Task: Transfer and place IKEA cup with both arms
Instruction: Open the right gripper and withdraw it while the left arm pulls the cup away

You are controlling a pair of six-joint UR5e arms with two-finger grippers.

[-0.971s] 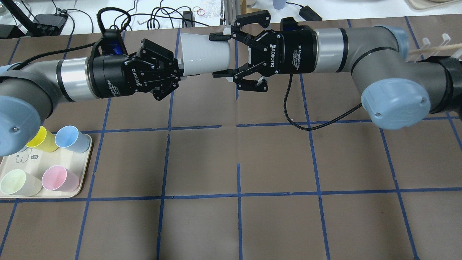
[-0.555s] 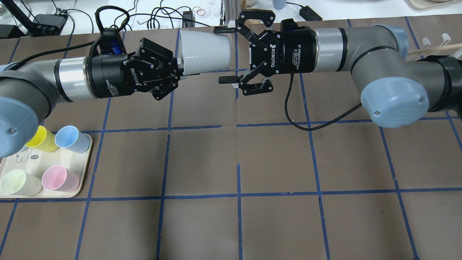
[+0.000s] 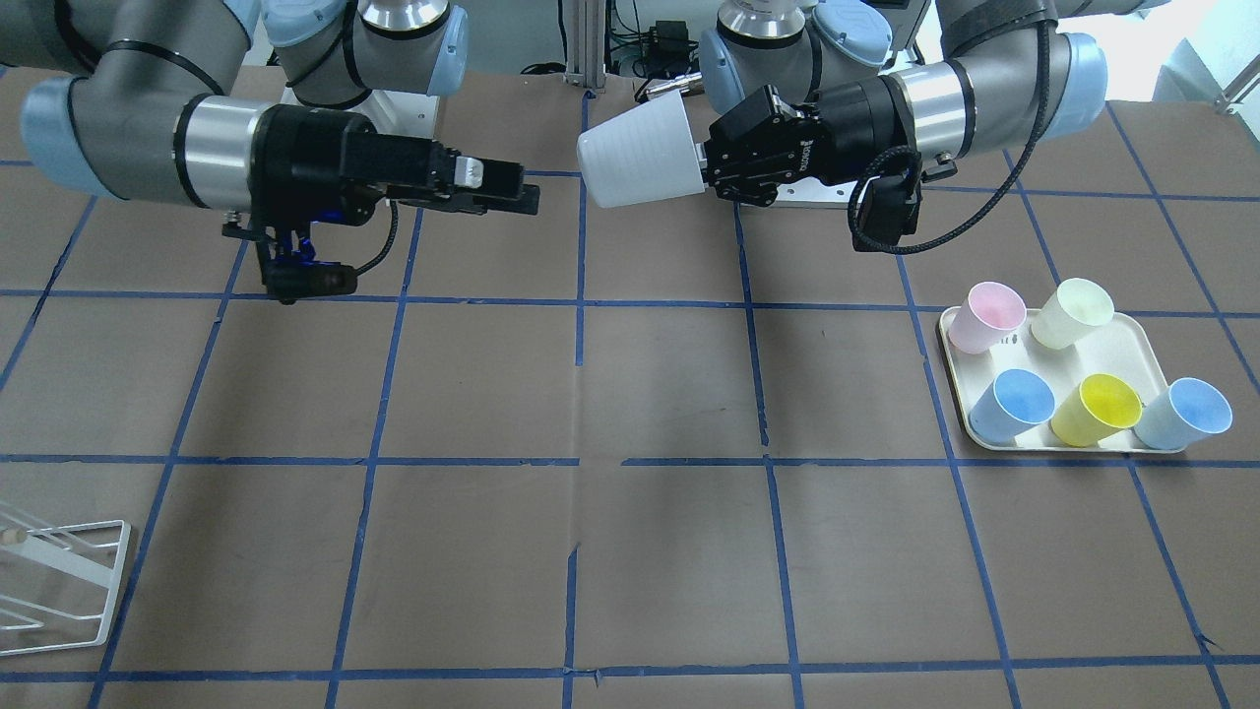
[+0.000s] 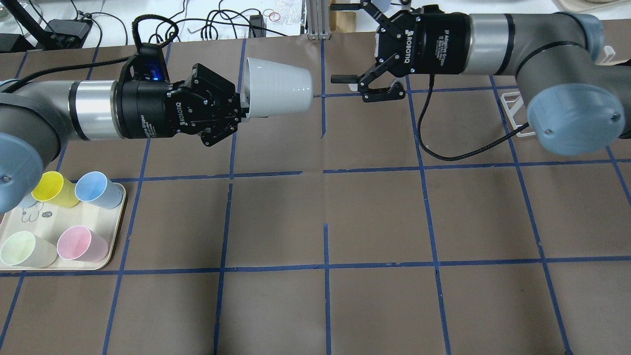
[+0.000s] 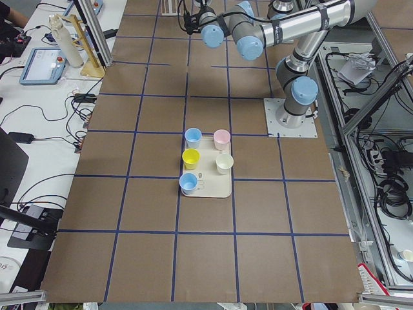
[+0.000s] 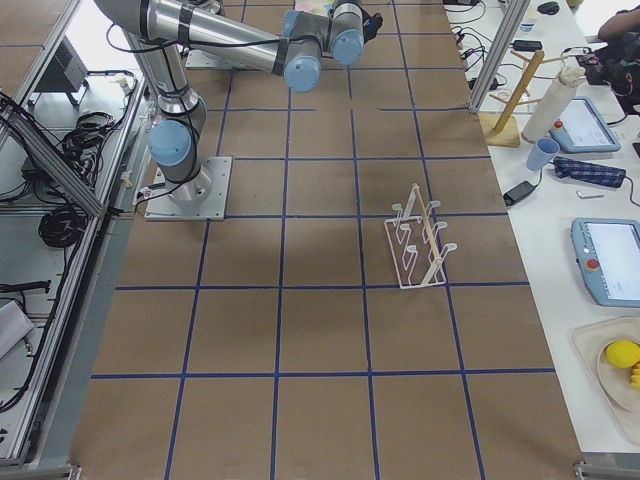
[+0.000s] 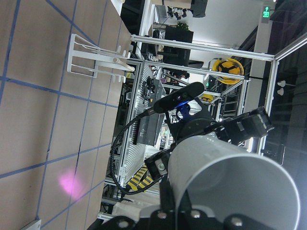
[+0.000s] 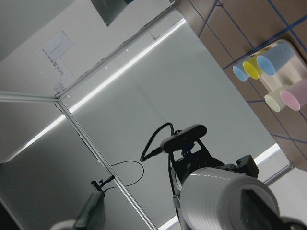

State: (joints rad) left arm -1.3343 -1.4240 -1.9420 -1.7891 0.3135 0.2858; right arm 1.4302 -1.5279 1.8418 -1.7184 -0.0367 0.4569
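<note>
The white IKEA cup [image 4: 278,88] lies on its side in the air, base toward the right arm. My left gripper [image 4: 245,104] is shut on its rim. In the front-facing view the cup [image 3: 640,158] sticks out of the left gripper [image 3: 711,162]. My right gripper [image 4: 340,43] is open and empty, a short gap to the right of the cup's base; it also shows in the front-facing view [image 3: 527,197]. The left wrist view shows the cup [image 7: 230,182] close up. The right wrist view shows its base [image 8: 220,196].
A cream tray [image 4: 116,236] at the near left holds yellow [image 4: 56,187], light blue [image 4: 98,190], pale green [image 4: 24,249] and pink [image 4: 81,244] cups. A white wire rack [image 4: 512,111] stands under the right arm, also seen in the right side view [image 6: 420,240].
My right gripper, whose open fingers straddled the cup's base, has pulled back to the right and away from the cup. My left gripper keeps the cup, a little lower.
</note>
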